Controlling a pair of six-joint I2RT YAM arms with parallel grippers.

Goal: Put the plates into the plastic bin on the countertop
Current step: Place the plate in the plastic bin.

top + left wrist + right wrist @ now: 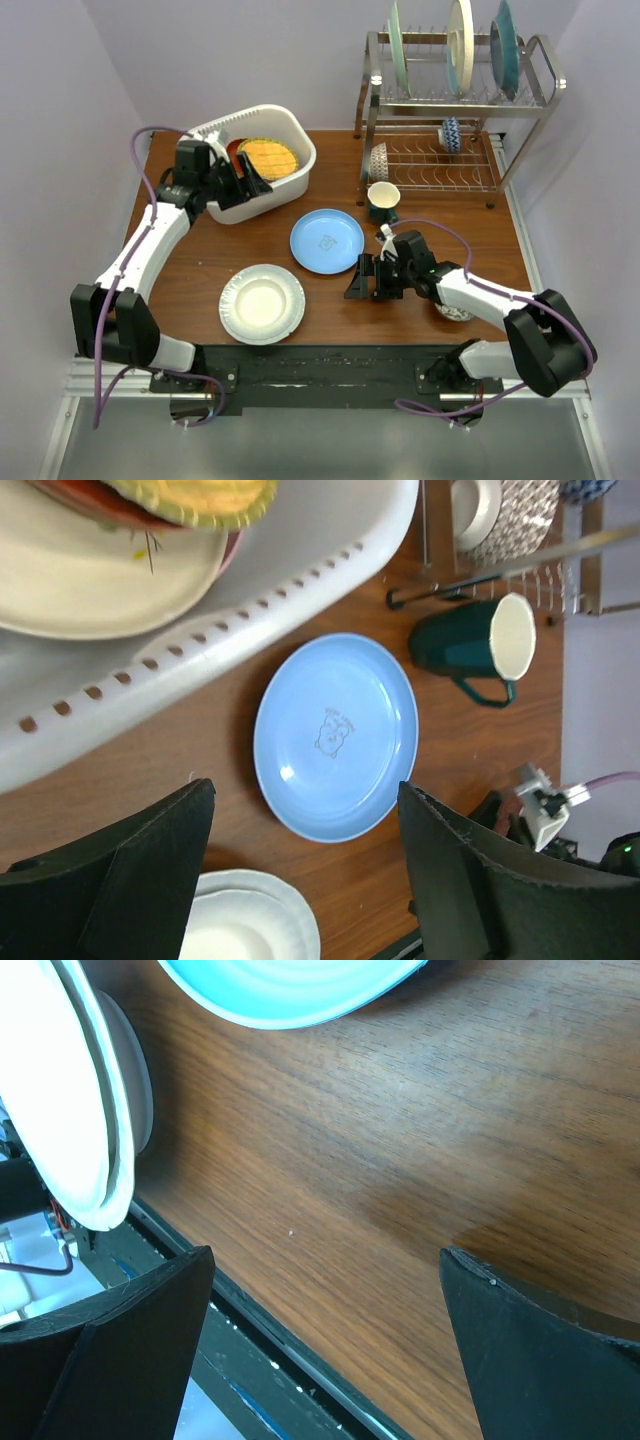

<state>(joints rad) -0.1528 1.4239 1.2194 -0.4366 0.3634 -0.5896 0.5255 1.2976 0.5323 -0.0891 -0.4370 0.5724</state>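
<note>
Already a yellow patterned plate [267,157] topped a stack inside the plastic bin [293,135] at the countertop's [200,260] far left. A light blue plate [327,241] lay mid-counter and a white plate [262,303] near the front edge. The left gripper [250,180] hung at the bin's near wall, jaws apart and empty. The right gripper [365,277], jaws spread wide, hovered empty just right of the blue plate.

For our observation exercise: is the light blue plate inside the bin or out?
Out: the light blue plate lies flat on the countertop, outside the plastic bin.
</note>
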